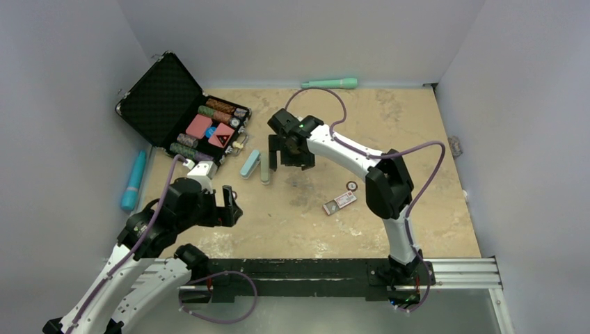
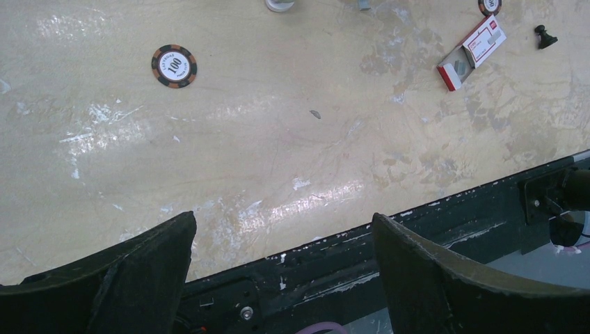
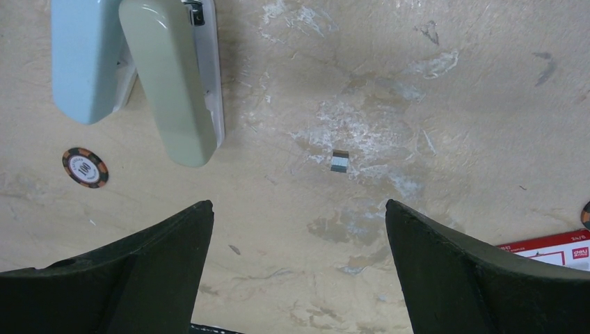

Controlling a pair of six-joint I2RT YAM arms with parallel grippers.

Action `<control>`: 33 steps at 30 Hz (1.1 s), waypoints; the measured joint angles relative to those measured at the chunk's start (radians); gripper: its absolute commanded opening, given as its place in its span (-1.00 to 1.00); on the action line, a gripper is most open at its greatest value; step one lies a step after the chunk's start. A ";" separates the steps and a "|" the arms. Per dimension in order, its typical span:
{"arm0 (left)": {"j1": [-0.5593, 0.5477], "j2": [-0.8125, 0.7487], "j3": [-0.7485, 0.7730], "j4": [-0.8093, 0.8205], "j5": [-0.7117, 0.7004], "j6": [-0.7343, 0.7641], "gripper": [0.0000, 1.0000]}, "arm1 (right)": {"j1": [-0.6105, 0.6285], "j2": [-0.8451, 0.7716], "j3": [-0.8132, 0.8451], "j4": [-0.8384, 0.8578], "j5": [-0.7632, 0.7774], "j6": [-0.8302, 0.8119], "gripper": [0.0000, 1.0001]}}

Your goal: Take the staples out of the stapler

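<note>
Two staplers lie side by side on the tan table, a pale blue one (image 3: 87, 59) (image 1: 250, 165) and a grey-green one (image 3: 170, 80) (image 1: 265, 170). The grey-green one has its white metal rail (image 3: 211, 69) showing along its right side. A short strip of staples (image 3: 339, 161) lies loose on the table to their right. My right gripper (image 3: 298, 205) (image 1: 280, 160) hovers open just right of the staplers, nothing between its fingers. My left gripper (image 2: 282, 217) (image 1: 233, 206) is open and empty over the table's near edge, well short of the staplers.
A red and white staple box (image 1: 340, 202) (image 2: 473, 50) lies open at mid table with a poker chip (image 1: 352, 186) beside it. Another chip (image 3: 85, 167) (image 2: 174, 66) lies near the staplers. An open black chip case (image 1: 167, 104), a blue tube (image 1: 133, 179) and a teal pen (image 1: 330, 83) line the left and back.
</note>
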 measured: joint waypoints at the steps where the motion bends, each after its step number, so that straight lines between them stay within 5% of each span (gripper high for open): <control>1: 0.000 0.000 0.000 0.000 0.000 0.000 0.99 | 0.001 0.004 0.000 -0.002 0.000 0.003 0.93; 33: 0.000 0.002 0.000 0.000 -0.005 0.000 0.96 | 0.014 0.130 -0.096 0.056 0.018 0.069 0.24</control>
